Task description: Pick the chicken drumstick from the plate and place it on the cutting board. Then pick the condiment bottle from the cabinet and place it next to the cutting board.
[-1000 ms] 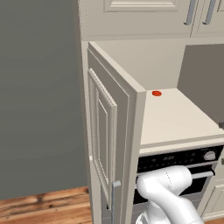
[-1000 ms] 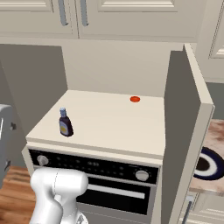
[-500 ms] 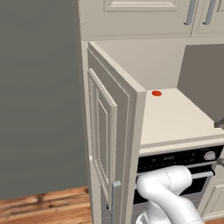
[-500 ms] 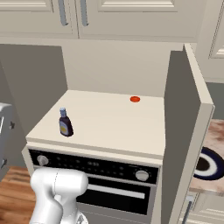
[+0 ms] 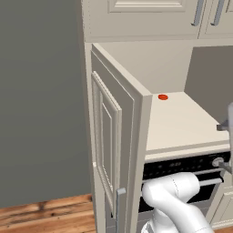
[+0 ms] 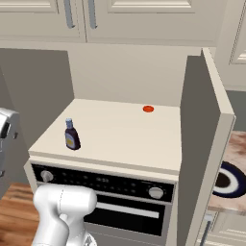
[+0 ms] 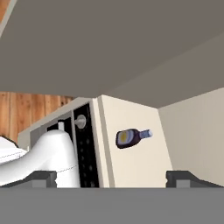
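The condiment bottle (image 6: 72,135), dark brown with a yellow label and a pale cap, stands upright on the left of the cabinet's cream shelf (image 6: 129,139). In the hand view the condiment bottle (image 7: 131,136) only looks sideways because the camera is turned, a good way ahead of my gripper (image 7: 111,179). Both fingertips (image 7: 40,178) stand wide apart with nothing between them, so the gripper is open. The cabinet door (image 5: 118,150) hangs open. Part of the plate (image 6: 236,191) shows past the door's edge on the marbled countertop. The chicken drumstick and the cutting board are out of view.
A small red disc (image 6: 148,109) lies at the back of the shelf. A black oven front (image 6: 105,185) with knobs and a bar handle sits right under the shelf. Cream upper cabinets (image 6: 77,19) hang above. The open door (image 6: 204,144) walls off the right side.
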Tool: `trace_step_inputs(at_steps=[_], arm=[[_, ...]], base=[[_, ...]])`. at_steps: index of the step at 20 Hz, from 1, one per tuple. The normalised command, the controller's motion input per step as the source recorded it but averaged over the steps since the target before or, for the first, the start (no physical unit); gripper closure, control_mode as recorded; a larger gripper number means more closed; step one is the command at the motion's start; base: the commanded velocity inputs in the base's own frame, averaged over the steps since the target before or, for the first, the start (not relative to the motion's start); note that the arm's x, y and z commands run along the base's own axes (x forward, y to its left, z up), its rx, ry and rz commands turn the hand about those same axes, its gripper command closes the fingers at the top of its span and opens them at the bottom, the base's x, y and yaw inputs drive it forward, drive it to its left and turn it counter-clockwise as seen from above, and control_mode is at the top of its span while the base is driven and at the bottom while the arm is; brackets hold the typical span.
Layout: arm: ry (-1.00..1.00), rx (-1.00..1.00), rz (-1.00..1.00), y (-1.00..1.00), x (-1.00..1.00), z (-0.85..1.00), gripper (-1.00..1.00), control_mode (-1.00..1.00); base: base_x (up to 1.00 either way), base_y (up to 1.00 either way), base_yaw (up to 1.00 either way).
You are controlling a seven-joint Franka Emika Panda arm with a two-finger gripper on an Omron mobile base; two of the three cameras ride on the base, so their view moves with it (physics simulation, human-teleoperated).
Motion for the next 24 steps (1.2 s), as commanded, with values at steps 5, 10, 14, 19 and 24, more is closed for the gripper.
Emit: trace_step_inputs(at_steps=[5, 10, 14, 19, 24], arm=[[0.03, 0.07, 0.00, 0.13, 0.04, 0.00, -1.00, -1.00], [0.00, 0.02, 0.00, 0.16, 0.00, -0.05, -1.00, -1.00], [0.00, 0.00, 0.00, 0.07, 0.00, -0.13, -1.00, -1.00], [0.00, 0.01, 0.00, 0.00, 0.11, -0.10, -1.00, -1.00], [0.00, 0.03, 0.00, -0.05, 0.16, 0.00, -1.00, -1.00]], base=[[0.00, 0.00, 0.00], [0.00, 0.00, 0.00], [0.00, 0.00, 0.00], [0.00, 0.00, 0.00], [0.00, 0.00, 0.00]])
